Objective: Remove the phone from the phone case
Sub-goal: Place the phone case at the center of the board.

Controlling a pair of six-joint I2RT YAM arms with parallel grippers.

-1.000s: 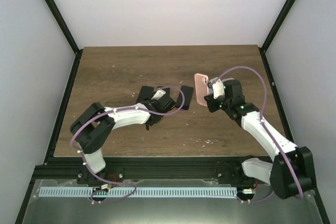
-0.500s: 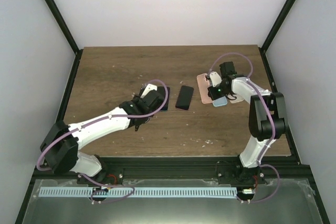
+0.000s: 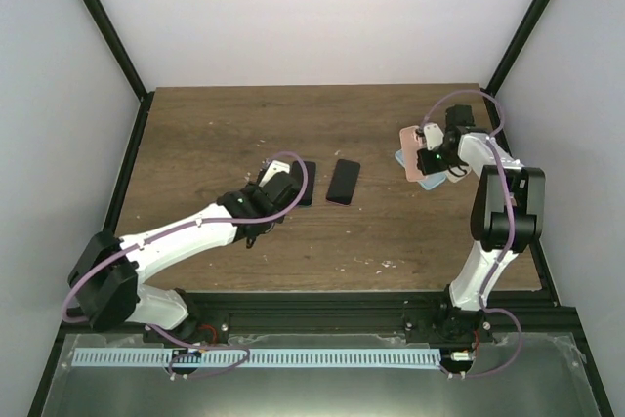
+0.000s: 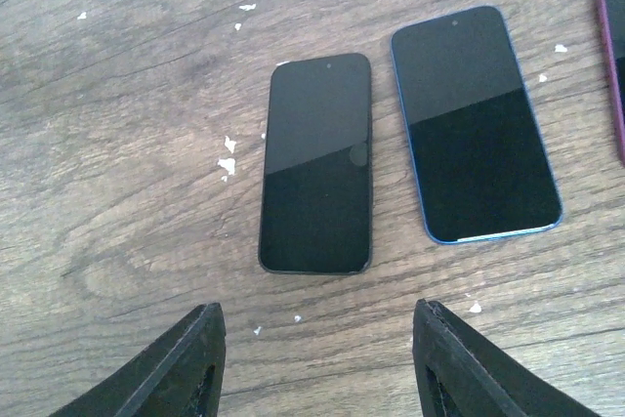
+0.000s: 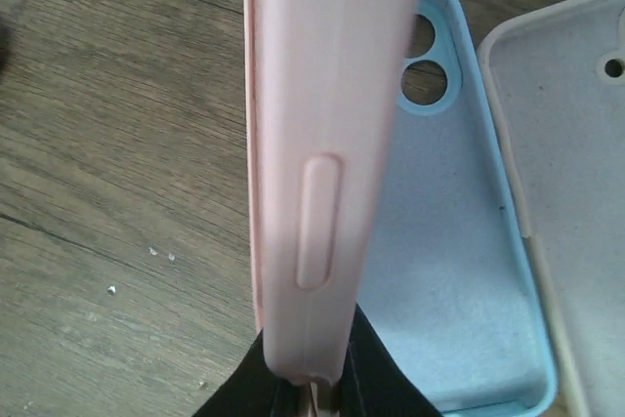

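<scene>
The left end effector [image 4: 317, 308], fingers apart and empty, hovers just left of the phone [image 3: 344, 182], which lies bare on the bench [image 3: 215, 134], unmoved. Well right of the phone, the right end effector [image 5: 311, 393], clamped on the pink case [image 5: 322, 144], has swung it away over a blue case [image 5: 449, 241]; extraction looks complete.

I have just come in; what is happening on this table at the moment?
The right pincer grips a pink case by its end and holds it on edge near two empty cases, a light blue case and a pale case, lying on the table. Whether a phone is inside it cannot be seen. The left pincer hangs open above two bare phones, a black phone and a blue-edged phone, lying screen up.
</scene>
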